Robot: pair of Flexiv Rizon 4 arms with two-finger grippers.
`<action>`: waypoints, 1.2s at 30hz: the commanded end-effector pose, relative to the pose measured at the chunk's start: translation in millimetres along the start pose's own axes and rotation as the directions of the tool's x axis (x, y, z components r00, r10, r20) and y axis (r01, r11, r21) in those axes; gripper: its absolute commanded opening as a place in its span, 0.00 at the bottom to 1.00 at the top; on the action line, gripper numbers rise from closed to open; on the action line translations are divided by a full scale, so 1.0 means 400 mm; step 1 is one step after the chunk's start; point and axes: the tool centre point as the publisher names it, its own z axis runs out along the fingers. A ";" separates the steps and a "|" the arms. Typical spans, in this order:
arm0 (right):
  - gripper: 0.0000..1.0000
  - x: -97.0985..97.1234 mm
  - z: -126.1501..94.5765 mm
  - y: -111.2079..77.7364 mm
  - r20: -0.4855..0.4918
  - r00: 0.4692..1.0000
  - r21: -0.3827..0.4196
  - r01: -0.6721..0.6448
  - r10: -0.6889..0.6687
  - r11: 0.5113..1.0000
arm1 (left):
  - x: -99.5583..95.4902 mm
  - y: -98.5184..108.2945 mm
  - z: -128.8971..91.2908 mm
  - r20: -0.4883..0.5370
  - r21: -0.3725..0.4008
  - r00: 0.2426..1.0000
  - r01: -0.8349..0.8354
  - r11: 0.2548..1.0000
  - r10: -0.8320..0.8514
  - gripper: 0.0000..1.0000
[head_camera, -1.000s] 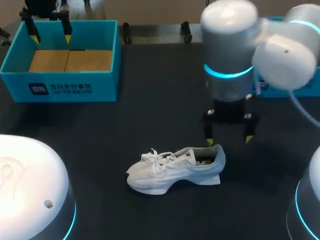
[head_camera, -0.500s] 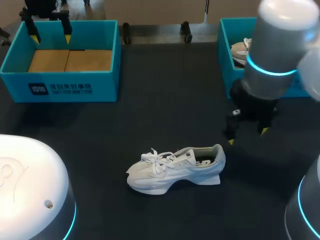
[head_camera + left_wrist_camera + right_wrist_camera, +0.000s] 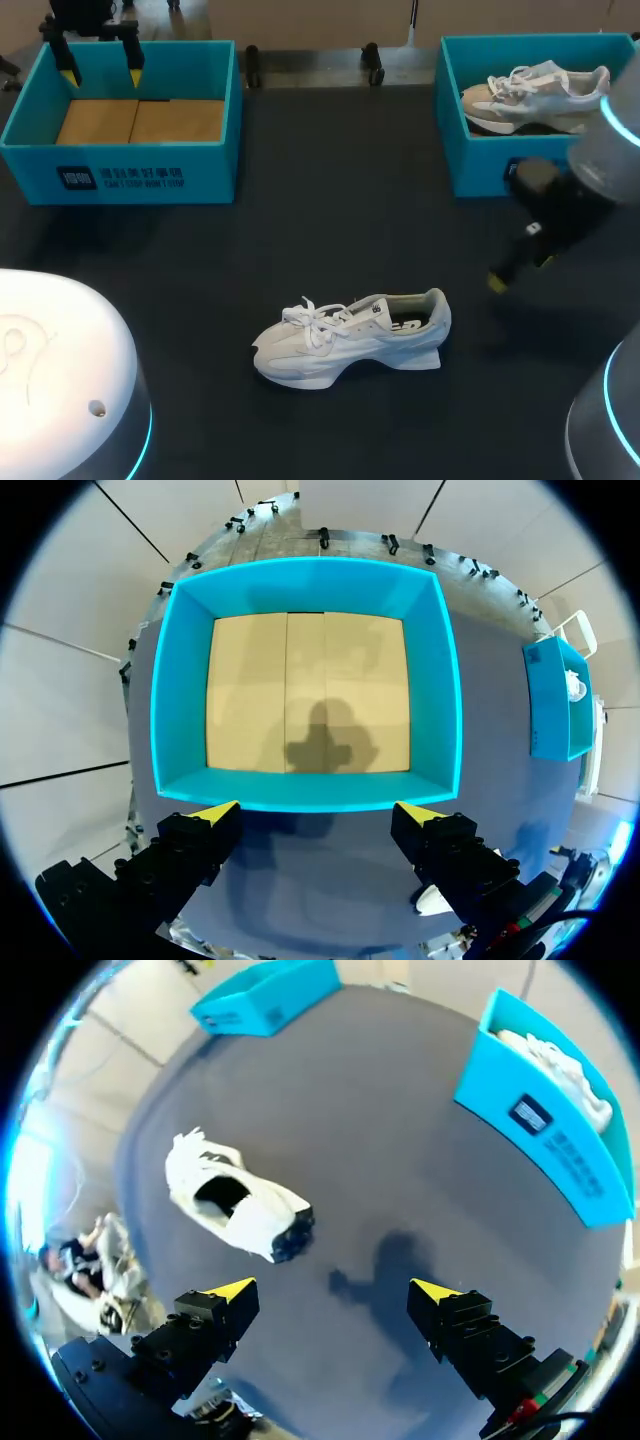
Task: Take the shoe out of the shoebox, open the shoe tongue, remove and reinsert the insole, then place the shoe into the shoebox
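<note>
At the front of the table (image 3: 330,180), nearest the robot, 1 white shoe (image 3: 350,338) stands on its sole, toe toward the left and heel toward the right, touching neither box. In the right wrist view this shoe (image 3: 235,1205) lies ahead of the claw, its opening showing dark.

Just past the heel and to the right, the right claw (image 3: 520,272) hangs over bare table between the shoe and the right box (image 3: 500,170). Its 2 yellow-tipped fingers are spread wide with nothing between them, as its own view of the right claw (image 3: 331,1290) confirms.

Farther back, the right box holds a second shoe (image 3: 535,95), also seen inside the box (image 3: 545,1130) from the right wrist.

At the far left, the left box (image 3: 120,178) shows only its brown cardboard floor. The left claw (image 3: 100,75) hangs high by its front wall. In its own view, the left claw (image 3: 318,812) is spread wide and holds nothing, with the box (image 3: 310,792) ahead.
</note>
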 end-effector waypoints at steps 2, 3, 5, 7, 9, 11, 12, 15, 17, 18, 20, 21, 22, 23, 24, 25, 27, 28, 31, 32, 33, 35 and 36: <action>1.00 -0.012 0.019 -0.026 -0.346 0.861 -0.516 0.157 -0.372 0.842 | 0.000 0.000 0.000 0.000 0.000 1.000 0.000 1.000 0.000 1.00; 1.00 -0.012 0.019 -0.026 -0.346 0.861 -0.516 0.157 -0.372 0.842 | 0.000 0.000 0.000 0.000 0.000 1.000 0.000 1.000 0.000 1.00; 1.00 -0.012 0.019 -0.026 -0.346 0.861 -0.516 0.157 -0.372 0.842 | 0.000 0.000 0.000 0.000 0.000 1.000 0.000 1.000 0.000 1.00; 1.00 -0.012 0.019 -0.026 -0.346 0.861 -0.516 0.157 -0.372 0.842 | 0.000 0.000 0.000 0.000 0.000 1.000 0.000 1.000 0.000 1.00; 1.00 -0.012 0.019 -0.026 -0.346 0.861 -0.516 0.157 -0.372 0.842 | 0.000 0.000 0.000 0.000 0.000 1.000 0.000 1.000 0.000 1.00; 1.00 -0.012 0.019 -0.026 -0.346 0.861 -0.516 0.157 -0.372 0.842 | 0.000 0.000 0.000 0.000 0.000 1.000 0.000 1.000 0.000 1.00; 1.00 -0.012 0.019 -0.026 -0.346 0.861 -0.516 0.157 -0.372 0.842 | 0.000 0.000 0.000 0.000 0.000 1.000 0.000 1.000 0.000 1.00; 1.00 -0.005 0.051 -0.013 -0.264 0.892 -0.528 0.185 -0.368 0.829 | 0.000 0.000 0.000 0.000 0.000 1.000 0.000 1.000 0.000 1.00; 1.00 -0.004 0.073 -0.015 -0.214 0.908 -0.553 0.192 -0.360 0.811 | 0.000 0.000 0.000 0.000 0.000 1.000 0.000 1.000 0.000 1.00; 1.00 -0.005 0.083 -0.015 -0.205 0.910 -0.571 0.188 -0.360 0.799 | 0.000 0.000 0.000 0.000 0.000 1.000 0.000 1.000 0.000 1.00; 1.00 -0.004 0.097 -0.018 -0.151 0.921 -0.591 0.206 -0.358 0.780 | 0.000 0.000 0.000 0.000 0.000 1.000 0.000 1.000 0.000 1.00; 1.00 -0.004 0.102 -0.019 -0.132 0.921 -0.609 0.217 -0.367 0.763 | 0.000 0.000 0.000 0.000 0.000 1.000 0.000 1.000 0.000 1.00; 1.00 -0.003 0.105 -0.023 -0.118 0.914 -0.621 0.236 -0.387 0.747 | 0.000 0.000 0.000 0.000 0.000 1.000 0.000 1.000 0.000 1.00; 1.00 -0.004 0.108 -0.026 -0.104 0.915 -0.622 0.246 -0.390 0.743 | 0.000 0.000 0.000 0.000 0.000 1.000 0.000 1.000 0.000 1.00; 1.00 -0.006 0.112 -0.030 -0.089 0.911 -0.631 0.261 -0.403 0.731 | 0.000 0.000 0.000 0.000 0.000 1.000 0.000 1.000 0.000 1.00; 1.00 -0.007 0.116 -0.038 -0.085 0.879 -0.665 0.300 -0.469 0.684 | 0.000 0.000 0.000 0.000 0.000 1.000 0.000 1.000 0.000 1.00; 1.00 -0.014 0.117 -0.051 -0.111 0.848 -0.697 0.305 -0.517 0.649 | 0.000 0.000 0.000 0.000 0.000 1.000 0.000 1.000 0.000 1.00; 1.00 -0.014 0.117 -0.051 -0.111 0.848 -0.697 0.305 -0.517 0.649 | 0.000 0.000 0.000 0.000 0.000 1.000 0.000 1.000 0.000 1.00; 1.00 -0.014 0.117 -0.051 -0.111 0.848 -0.697 0.305 -0.517 0.649 | 0.000 0.000 0.000 0.000 0.000 1.000 0.000 1.000 0.000 1.00; 1.00 -0.014 0.117 -0.051 -0.111 0.848 -0.697 0.305 -0.517 0.649 | 0.000 0.000 0.000 0.000 0.000 1.000 0.000 1.000 0.000 1.00; 1.00 -0.014 0.117 -0.051 -0.111 0.848 -0.697 0.305 -0.517 0.649 | 0.000 0.000 0.000 0.000 0.000 1.000 0.000 1.000 0.000 1.00; 1.00 -0.014 0.117 -0.051 -0.111 0.848 -0.697 0.305 -0.517 0.649 | 0.000 0.000 0.000 0.000 0.000 1.000 0.000 1.000 0.000 1.00; 1.00 -0.014 0.117 -0.051 -0.111 0.848 -0.697 0.305 -0.517 0.649 | 0.000 0.000 0.000 0.000 0.000 1.000 0.000 1.000 0.000 1.00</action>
